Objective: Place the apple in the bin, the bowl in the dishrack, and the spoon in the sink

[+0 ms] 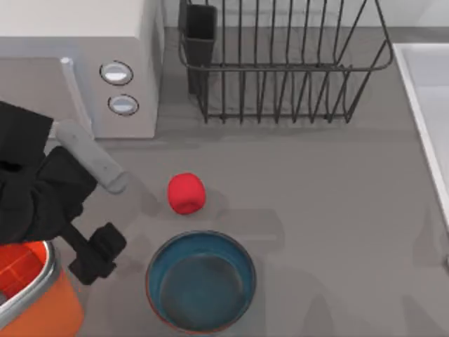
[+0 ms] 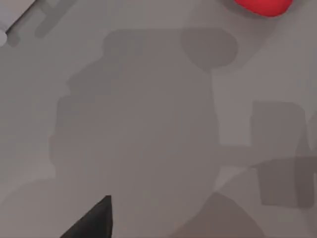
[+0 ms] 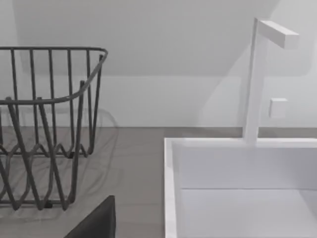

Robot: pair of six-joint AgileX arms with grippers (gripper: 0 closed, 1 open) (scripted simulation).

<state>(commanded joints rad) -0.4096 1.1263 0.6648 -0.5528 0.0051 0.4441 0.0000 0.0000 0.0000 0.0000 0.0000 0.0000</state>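
Observation:
The red apple (image 1: 186,193) lies on the grey table just beyond the teal bowl (image 1: 200,282) with its orange rim. A grey bar left of the apple is part of my left arm. My left gripper (image 1: 98,256) hovers open and empty between the orange bin (image 1: 42,309) and the bowl; its dark fingertip (image 2: 94,222) shows over bare table, with the apple (image 2: 262,6) farther off. The black dishrack (image 1: 280,67) stands at the back and the white sink (image 1: 421,91) at the right. My right gripper's fingertip (image 3: 98,220) hangs between dishrack (image 3: 49,124) and sink (image 3: 171,163).
A white microwave (image 1: 77,63) with two round knobs fills the back left corner, close behind my left arm. A white tap (image 3: 257,79) rises behind the sink. Bare table stretches from the bowl to the sink.

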